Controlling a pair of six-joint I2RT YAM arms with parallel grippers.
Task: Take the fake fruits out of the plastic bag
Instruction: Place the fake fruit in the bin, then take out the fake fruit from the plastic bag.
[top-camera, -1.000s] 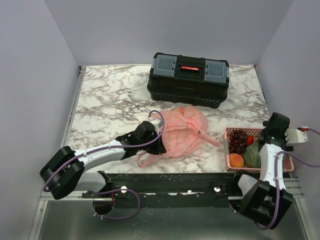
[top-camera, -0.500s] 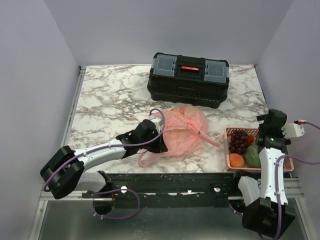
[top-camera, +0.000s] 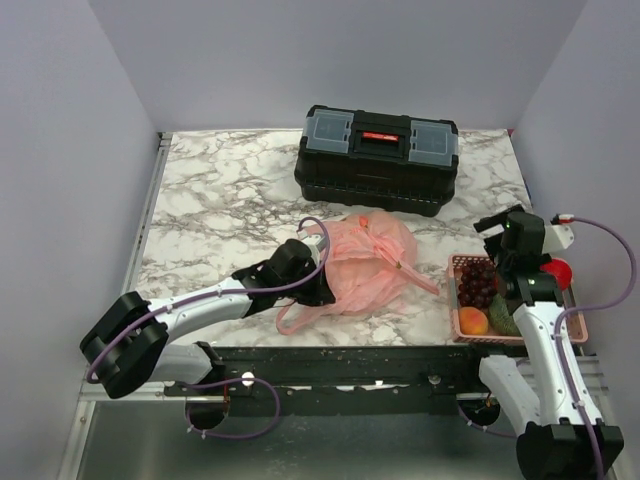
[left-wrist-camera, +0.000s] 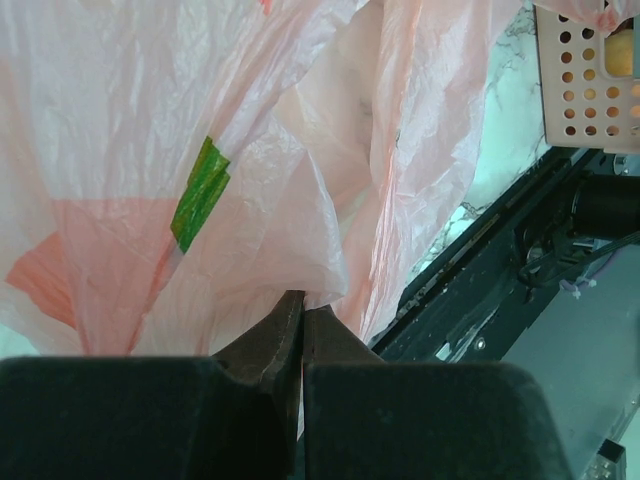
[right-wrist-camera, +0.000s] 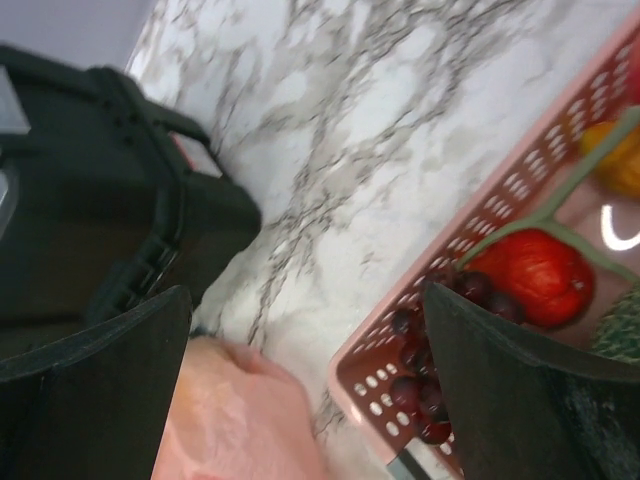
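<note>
A marble bench (top-camera: 220, 200) with a black toolbox (top-camera: 378, 158) at the back. Just in front of the toolbox lies the crinkled pink bag (top-camera: 365, 260). In front of the toolbox and off to its right sits a pink slotted basket (top-camera: 465, 260).

The right arm has just swung. A second ago its gripper hung over the basket's side farthest from the toolbox. Now the right gripper (top-camera: 500, 228) is up over the basket's edge nearest the toolbox, turned towards the bag. Its fingers stand wide apart with nothing between them.

With the arm out of the way, a red fruit (top-camera: 557, 272) shows in the basket. The basket also holds the grapes (top-camera: 477, 282), an orange fruit (top-camera: 473, 321) and a green fruit (top-camera: 503, 318).

This looks like a drop-off finished and a return to the bag for another pick.

The left gripper (left-wrist-camera: 303, 312) has not moved. Its fingers are pressed together, pinching a fold of the bag's film on the side away from the toolbox. The bag's shape and position are unchanged too.

Whether any fruit is left inside the bag cannot be told. The film is bunched and cloudy, and the left wrist view shows only a green patch on it.
</note>
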